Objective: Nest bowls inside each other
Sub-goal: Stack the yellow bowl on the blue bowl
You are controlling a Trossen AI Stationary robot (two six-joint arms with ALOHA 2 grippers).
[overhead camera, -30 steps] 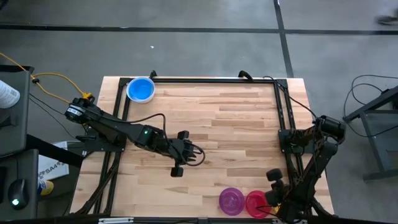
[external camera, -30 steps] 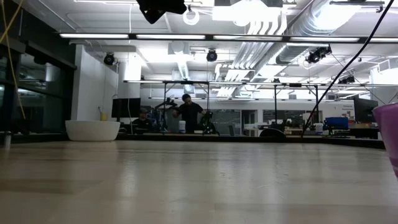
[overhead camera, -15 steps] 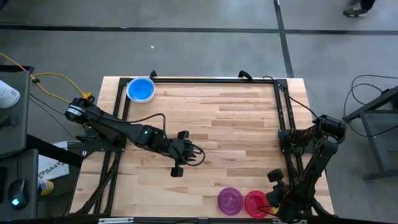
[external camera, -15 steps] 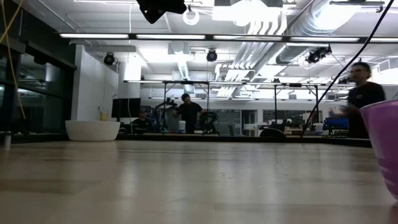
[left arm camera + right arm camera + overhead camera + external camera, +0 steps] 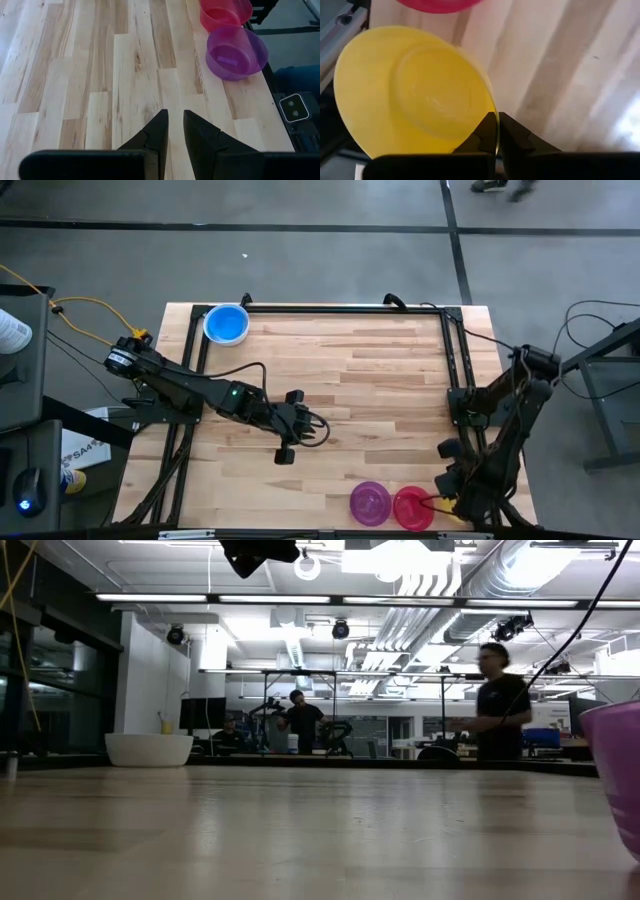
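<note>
My right gripper is over the table's near right corner, pointing down, shut on a yellow bowl. In the high view the right arm covers this bowl. A red bowl and a purple bowl rest side by side on their bases at the near edge. Both also show in the left wrist view, the purple bowl in front of the red bowl. A blue bowl rests at the far left corner. My left gripper hangs over the table's middle, fingers slightly apart and holding nothing. My right gripper pinches the yellow bowl's rim between its two fingers, which come from above and point down. The bowl spreads out to one side of the fingers. I cannot tell whether it is clear of the table.
Black frame rails run along the table's left, right and far sides. Bare wood fills the middle and far part of the table. In the low view, people are in the room behind.
My right arm has risen a little at the near right corner. The purple bowl has shifted slightly toward the table's left. A person has walked across the room behind the table.
</note>
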